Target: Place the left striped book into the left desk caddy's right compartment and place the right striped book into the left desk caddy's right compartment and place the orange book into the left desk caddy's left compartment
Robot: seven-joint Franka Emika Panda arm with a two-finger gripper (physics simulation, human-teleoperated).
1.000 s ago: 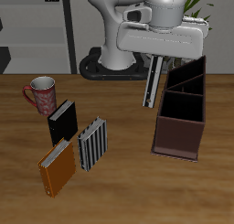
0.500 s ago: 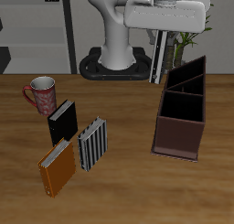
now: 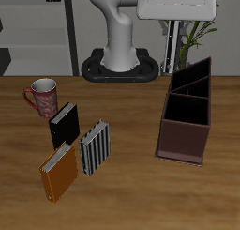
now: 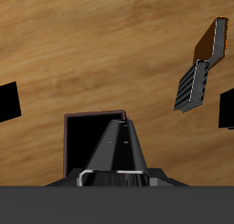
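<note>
Zero books filed; one in hand above the left desk caddy (image 3: 181,141).
Your gripper (image 3: 170,25) is clamped on one striped book (image 3: 168,48), hanging upright over the caddy's far end. The other striped book (image 3: 94,147) and the orange book (image 3: 58,171) lie flat, well apart from the caddy. All three placements remain.
</note>
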